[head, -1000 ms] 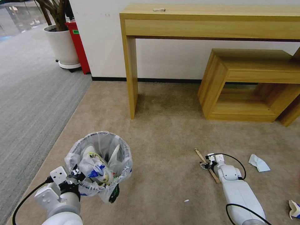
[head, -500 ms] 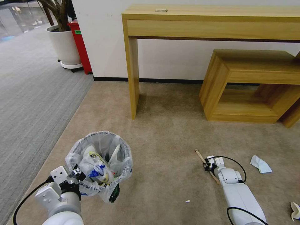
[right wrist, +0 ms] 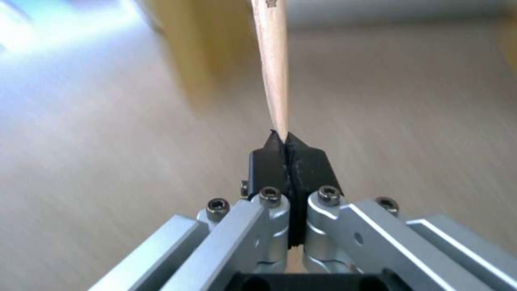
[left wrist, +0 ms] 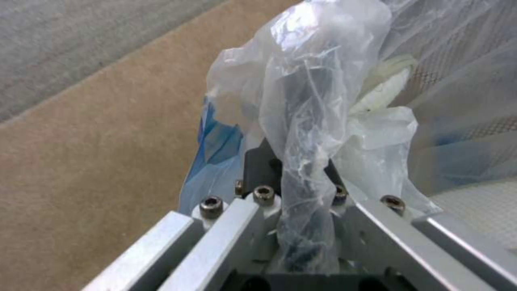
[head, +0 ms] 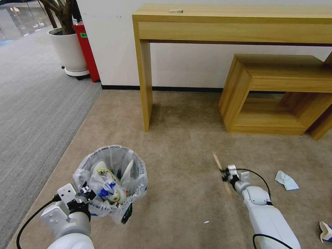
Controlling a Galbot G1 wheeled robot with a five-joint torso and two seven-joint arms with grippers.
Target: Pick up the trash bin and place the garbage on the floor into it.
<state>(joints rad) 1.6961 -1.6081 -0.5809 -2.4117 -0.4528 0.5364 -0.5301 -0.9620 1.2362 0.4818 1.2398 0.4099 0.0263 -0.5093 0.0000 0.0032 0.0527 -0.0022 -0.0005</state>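
Mid-cleanup here: the right gripper (head: 225, 174) is pinching the wooden stick (head: 218, 161) just above the beige floor (head: 180, 152), arm stretched low and forward. The left gripper (head: 84, 195) is clamped on the liner at the trash bin (head: 114, 180) rim, holding it up at the robot's left. I'd guess the stick needs carrying across to the bin.

Wooden console table (head: 235, 20), low wooden bench (head: 276, 83), potted plant (head: 67, 48), red box (head: 86, 52).
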